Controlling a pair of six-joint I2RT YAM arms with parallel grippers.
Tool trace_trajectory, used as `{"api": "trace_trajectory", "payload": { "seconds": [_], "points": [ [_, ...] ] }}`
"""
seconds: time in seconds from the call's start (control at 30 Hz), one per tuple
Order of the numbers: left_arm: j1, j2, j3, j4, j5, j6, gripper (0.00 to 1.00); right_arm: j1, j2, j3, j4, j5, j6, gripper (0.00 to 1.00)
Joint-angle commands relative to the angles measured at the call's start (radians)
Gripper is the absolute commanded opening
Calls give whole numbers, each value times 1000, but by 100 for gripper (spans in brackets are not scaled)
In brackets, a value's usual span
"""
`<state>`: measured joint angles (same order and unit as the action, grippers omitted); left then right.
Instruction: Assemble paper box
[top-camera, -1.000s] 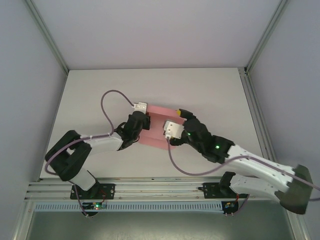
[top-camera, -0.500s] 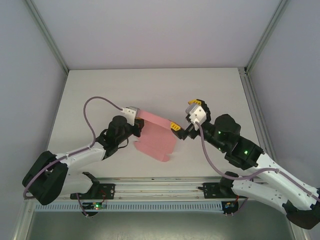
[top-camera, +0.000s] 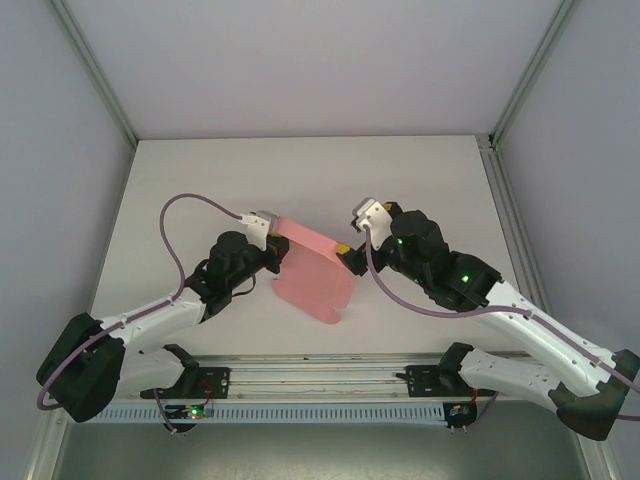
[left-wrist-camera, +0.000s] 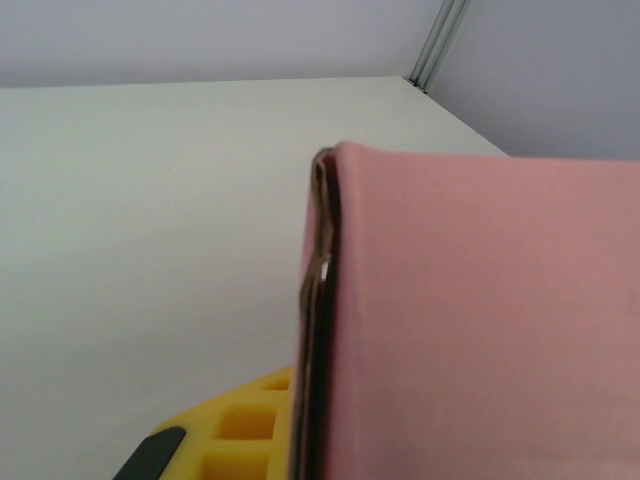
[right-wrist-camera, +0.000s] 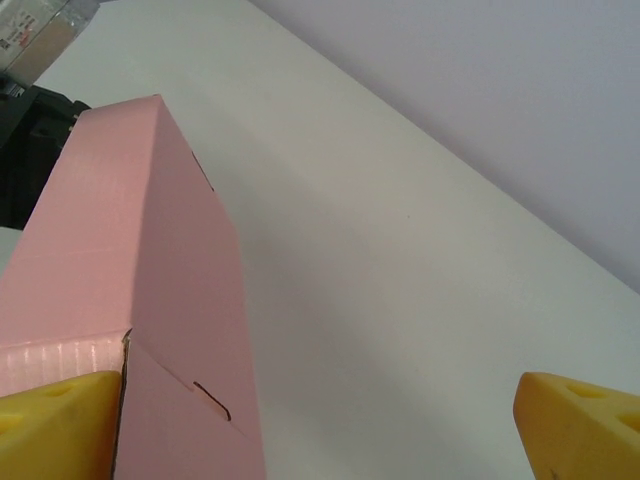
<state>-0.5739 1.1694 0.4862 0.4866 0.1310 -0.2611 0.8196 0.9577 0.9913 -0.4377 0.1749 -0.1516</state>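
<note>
2 grippers meet at the paper box (top-camera: 312, 272). Our left gripper (top-camera: 272, 255) is clamped on its near edge, holding it tilted above the table (top-camera: 420, 180). Our right gripper (top-camera: 347, 253), jaws wide, has swung back to the opposite end, so we judge folding can resume. A purple cable (top-camera: 180, 215) loops behind the left wrist, well apart.

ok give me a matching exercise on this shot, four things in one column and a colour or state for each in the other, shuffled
Things:
1 left tool
2 right tool
3 paper box
4 table

Colour or state:
a white
b open wide
c pink
d shut on the paper box's edge

Pairs: 1-d, 2-b, 3-c, 4-a
</note>
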Motion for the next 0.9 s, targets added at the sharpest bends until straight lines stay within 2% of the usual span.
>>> {"api": "trace_trajectory", "payload": {
  "seconds": [0.0,0.17,0.3,0.4,0.47,0.6,0.87],
  "points": [
    [12,-27,2,47,12,-10,0,-16,24,1,-30,-3,8,98],
    [10,-18,27,57,20,-70,0,-13,44,-53,60,-28,19,98],
    [11,7,52,75,66,-119,0,-13,0,-190,352,-102,26,98],
    [12,28,73,70,85,-147,0,-11,-30,-274,542,-97,32,98],
    [10,38,77,76,77,-170,0,-10,-43,-295,596,-80,32,98],
    [12,58,84,85,62,-199,0,-10,-93,-289,545,-57,38,98],
    [18,86,111,-3,-95,-262,0,-12,-334,-316,387,-9,135,98]
  ]
}}
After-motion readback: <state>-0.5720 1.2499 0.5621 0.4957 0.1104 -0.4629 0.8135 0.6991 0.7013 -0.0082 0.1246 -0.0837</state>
